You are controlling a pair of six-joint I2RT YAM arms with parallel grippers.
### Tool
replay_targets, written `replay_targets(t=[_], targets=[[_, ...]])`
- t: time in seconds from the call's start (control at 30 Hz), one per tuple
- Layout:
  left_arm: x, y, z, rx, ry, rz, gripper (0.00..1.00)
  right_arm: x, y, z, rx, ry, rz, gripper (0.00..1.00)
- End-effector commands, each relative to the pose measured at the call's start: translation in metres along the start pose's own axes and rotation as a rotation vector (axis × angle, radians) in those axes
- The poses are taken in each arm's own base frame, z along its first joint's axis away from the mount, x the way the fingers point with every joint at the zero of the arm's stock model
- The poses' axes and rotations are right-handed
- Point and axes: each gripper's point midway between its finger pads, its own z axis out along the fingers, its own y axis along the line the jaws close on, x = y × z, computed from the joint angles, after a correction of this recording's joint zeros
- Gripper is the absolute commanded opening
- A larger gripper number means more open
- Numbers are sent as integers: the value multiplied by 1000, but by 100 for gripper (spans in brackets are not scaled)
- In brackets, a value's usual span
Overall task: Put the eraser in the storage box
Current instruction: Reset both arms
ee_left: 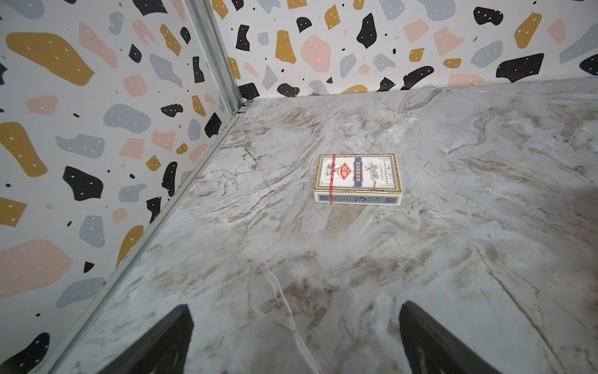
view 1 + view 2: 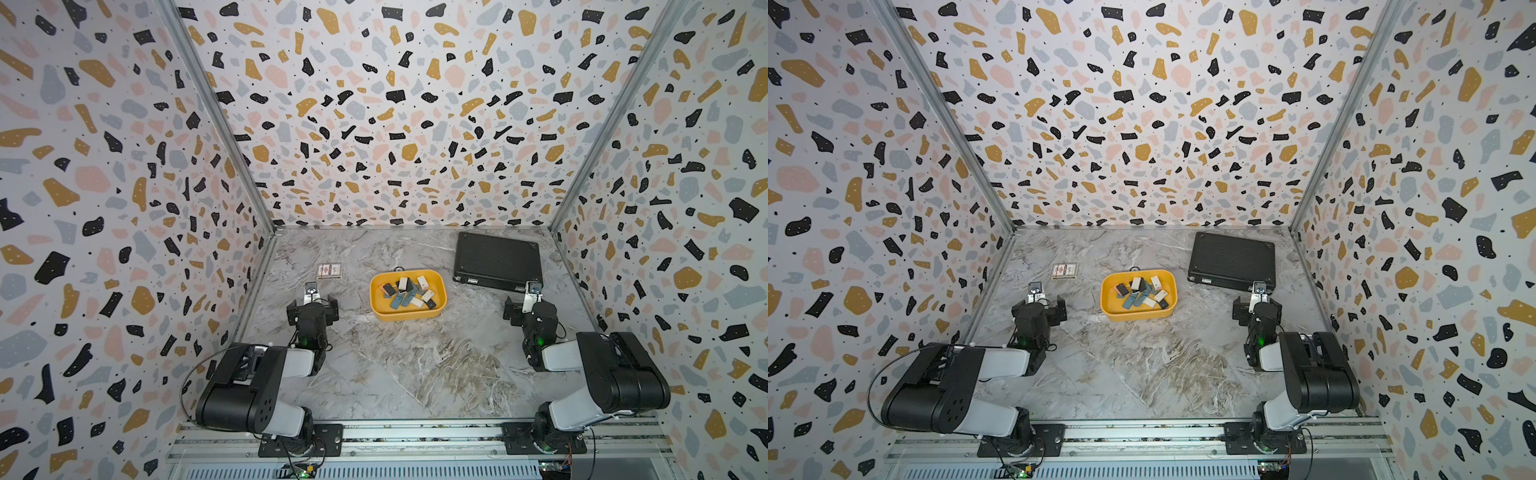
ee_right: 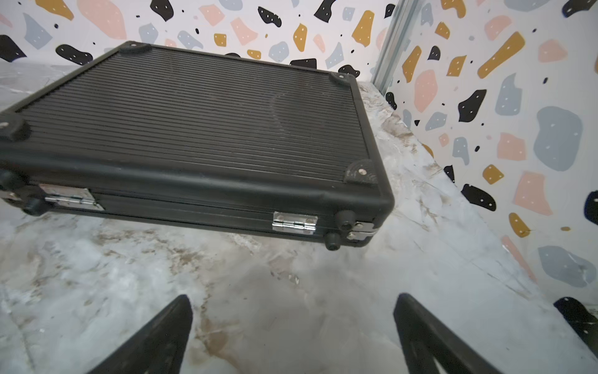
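Note:
The yellow storage box (image 2: 376,296) (image 2: 1106,296) sits mid-table in both top views. Several small erasers (image 2: 402,284) (image 2: 1135,284) in black, cream and blue-grey lie loose inside it. My left gripper (image 2: 311,306) (image 2: 1038,309) hovers to the left of the box, open and empty. In the left wrist view its fingers (image 1: 181,327) stand wide apart over bare marble, left gripper (image 1: 295,306). My right gripper (image 2: 528,309) (image 2: 1258,311) is to the right of the box, also open and empty, right gripper (image 3: 293,297). Neither wrist view shows the box.
A small printed card pack (image 2: 329,271) (image 1: 357,178) lies ahead of the left gripper near the back left. A flat black ribbed case (image 2: 496,259) (image 3: 194,129) with metal hinges lies at the back right, just ahead of the right gripper. Patterned walls enclose three sides.

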Motion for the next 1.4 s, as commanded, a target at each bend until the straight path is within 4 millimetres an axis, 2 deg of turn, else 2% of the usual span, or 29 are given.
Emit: replay_targets(t=[0.0, 0.1, 0.6, 0.77, 1.2, 1.37], targets=[[-16, 4, 0, -15, -51, -32, 99, -10, -2, 0, 12, -25, 7, 100], [-16, 3, 0, -14, -51, -33, 100, -9, 5, 6, -22, 18, -10, 100], [-15, 4, 0, -15, -50, -32, 100, -9, 4, 7, -22, 16, -8, 100], [-15, 3, 0, -14, -50, -31, 100, -6, 5, 14, -56, 55, 13, 100], [-16, 3, 0, -14, -51, -32, 100, -8, 4, 9, -55, 28, 14, 100], [-16, 3, 0, -14, -50, -31, 100, -11, -7, -12, -8, -91, 45, 100]])
